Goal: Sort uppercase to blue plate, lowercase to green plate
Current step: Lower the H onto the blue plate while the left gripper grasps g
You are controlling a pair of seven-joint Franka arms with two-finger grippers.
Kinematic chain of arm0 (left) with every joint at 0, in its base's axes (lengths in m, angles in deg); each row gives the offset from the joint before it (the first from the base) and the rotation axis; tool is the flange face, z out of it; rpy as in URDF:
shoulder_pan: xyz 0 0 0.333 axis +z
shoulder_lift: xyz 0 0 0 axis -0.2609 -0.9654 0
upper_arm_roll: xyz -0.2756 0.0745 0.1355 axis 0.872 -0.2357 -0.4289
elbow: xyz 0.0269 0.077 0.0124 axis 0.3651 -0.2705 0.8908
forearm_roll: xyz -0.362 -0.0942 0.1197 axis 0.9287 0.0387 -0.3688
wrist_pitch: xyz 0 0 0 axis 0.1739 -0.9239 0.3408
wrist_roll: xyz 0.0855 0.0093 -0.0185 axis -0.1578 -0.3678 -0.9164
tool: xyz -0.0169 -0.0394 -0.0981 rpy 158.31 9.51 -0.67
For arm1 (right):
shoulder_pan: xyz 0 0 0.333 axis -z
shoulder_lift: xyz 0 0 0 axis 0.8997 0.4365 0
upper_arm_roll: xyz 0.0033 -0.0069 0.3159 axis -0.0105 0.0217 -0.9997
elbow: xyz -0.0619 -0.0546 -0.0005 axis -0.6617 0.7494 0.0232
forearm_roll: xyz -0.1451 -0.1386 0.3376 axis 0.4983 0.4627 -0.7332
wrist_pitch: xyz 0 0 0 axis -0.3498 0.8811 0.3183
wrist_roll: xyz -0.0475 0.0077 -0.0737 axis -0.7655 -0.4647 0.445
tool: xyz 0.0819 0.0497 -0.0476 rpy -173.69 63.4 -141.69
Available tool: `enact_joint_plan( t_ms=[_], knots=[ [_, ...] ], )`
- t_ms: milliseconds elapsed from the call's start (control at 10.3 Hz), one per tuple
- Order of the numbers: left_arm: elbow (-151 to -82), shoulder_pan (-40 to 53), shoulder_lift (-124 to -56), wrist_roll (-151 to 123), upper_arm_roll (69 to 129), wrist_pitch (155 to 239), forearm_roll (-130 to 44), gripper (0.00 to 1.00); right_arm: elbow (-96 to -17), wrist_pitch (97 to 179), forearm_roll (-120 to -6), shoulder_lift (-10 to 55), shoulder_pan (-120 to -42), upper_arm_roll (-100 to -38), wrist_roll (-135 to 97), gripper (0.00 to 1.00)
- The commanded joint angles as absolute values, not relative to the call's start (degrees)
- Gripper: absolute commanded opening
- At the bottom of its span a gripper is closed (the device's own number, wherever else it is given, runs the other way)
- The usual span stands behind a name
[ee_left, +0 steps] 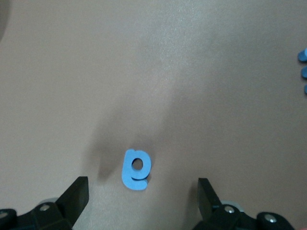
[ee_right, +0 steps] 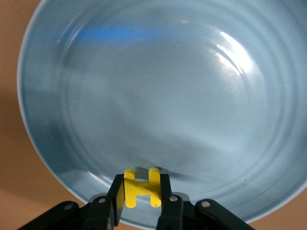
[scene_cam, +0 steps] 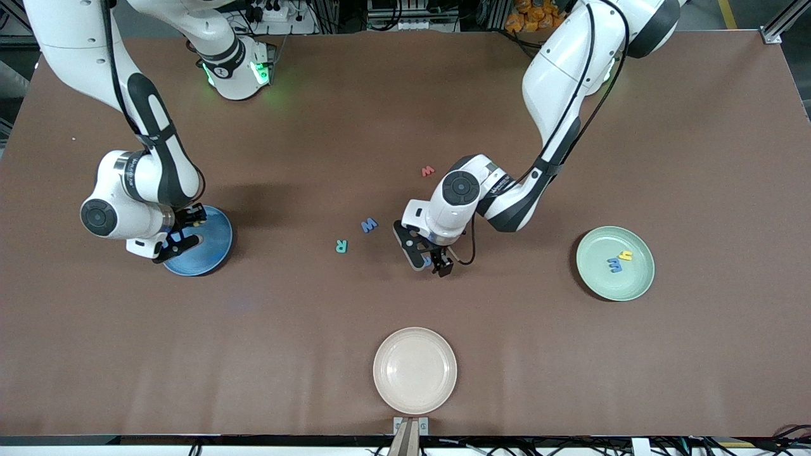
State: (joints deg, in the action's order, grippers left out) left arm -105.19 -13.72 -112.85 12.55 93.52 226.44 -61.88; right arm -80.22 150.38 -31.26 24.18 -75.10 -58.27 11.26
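The right gripper is hanging over the blue plate at the right arm's end of the table, its jaws pinching the yellow H by its two uprights, low over the plate's edge rather than its middle; if it is letting go there, the light foam H could be catching the rim and tipping out onto the brown table, or clinging to one finger pad. The left gripper is hovering at mid-table with its jaws spread wide, straddling the blue a, which is lying flat between the fingers; since the letter is thin and flat, a descent that is stopping short would be closing on air, and an off-centre close could be flicking it away. The blue W and teal R are lying just beside each other toward the right arm's end from that gripper, and the red w is lying farther from the front camera. The green plate at the left arm's end is holding the blue m and yellow h. The cream plate is sitting nearest the front camera. Readable writing is limited to the letters themselves; printing on the arms' wrists is too small to read.
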Motion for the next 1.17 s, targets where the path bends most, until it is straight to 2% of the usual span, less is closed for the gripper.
enact_joint_plan(
  t_ms=[0,97,195,390,780,1072],
  knots=[
    [-102.6,-13.9,-114.3,15.6,93.4,226.8,-62.8,0.96,-80.4,150.9,-32.3,24.2,-74.7,-58.4,12.6,0.48],
    [-102.6,-13.8,-114.3,15.6,93.4,226.8,-62.8,0.93,-80.3,150.8,-32.3,24.2,-74.7,-58.4,12.5,0.62],
    [-102.4,-13.6,-114.4,15.6,93.3,226.8,-62.8,0.90,-80.2,150.5,-32.3,24.2,-74.7,-58.4,12.5,0.65],
    [-101.4,-13.6,-115.1,15.2,93.3,226.8,-62.8,0.88,-78.8,148.5,-32.3,23.9,-74.9,-58.4,11.6,0.65],
    [-98.4,-13.7,-117.4,15.4,93.3,226.9,-62.8,0.86,-71.4,136.2,-32.5,23.1,-76.5,-60.1,-1.2,0.64],
    [-98.6,-13.6,-117.4,15.4,93.3,226.9,-62.8,0.70,-70.8,135.0,-34.4,21.9,-78.3,-65.3,-14.8,0.63]
  ],
)
